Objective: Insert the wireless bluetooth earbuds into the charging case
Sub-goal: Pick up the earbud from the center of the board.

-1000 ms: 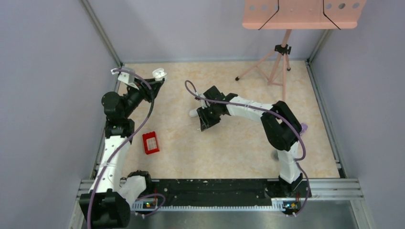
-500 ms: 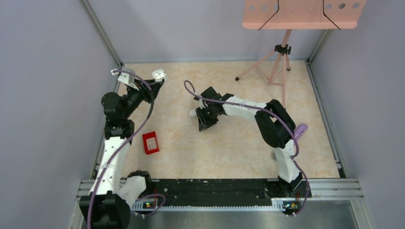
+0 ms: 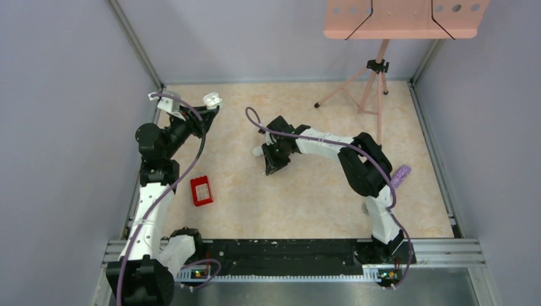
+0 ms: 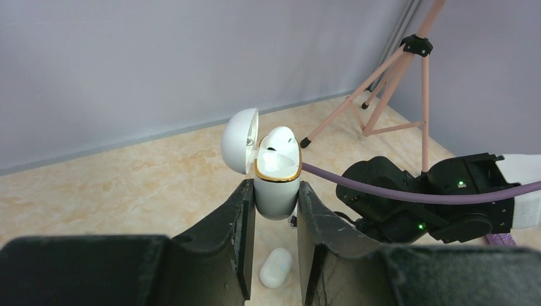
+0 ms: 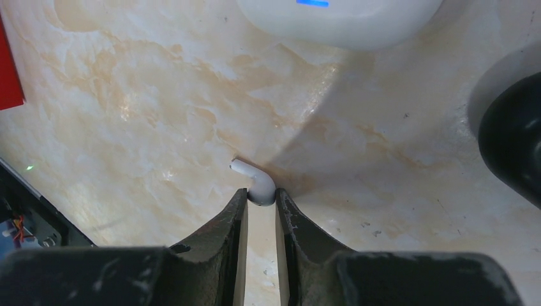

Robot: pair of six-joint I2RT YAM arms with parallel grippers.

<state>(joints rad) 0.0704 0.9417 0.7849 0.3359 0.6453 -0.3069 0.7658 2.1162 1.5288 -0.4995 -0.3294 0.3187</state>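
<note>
My left gripper (image 4: 276, 193) is shut on a white charging case (image 4: 276, 185) with a gold rim. It holds the case upright in the air with the lid (image 4: 240, 139) open. A white earbud (image 4: 279, 141) stands in its opening. The case shows at the back left in the top view (image 3: 212, 99). My right gripper (image 5: 261, 195) is shut on a small white earbud (image 5: 257, 183) with a short stem, low at the table surface. In the top view the right gripper (image 3: 270, 167) is at the table's middle.
A second closed white case (image 3: 258, 152) lies beside the right gripper and also shows in the left wrist view (image 4: 275, 268) and the right wrist view (image 5: 338, 22). A red box (image 3: 201, 190) lies front left. A pink tripod (image 3: 373, 80) stands back right.
The right arm's elbow has shifted a little to the left while its gripper stayed low near the closed case. The left arm and its case have not moved.
</note>
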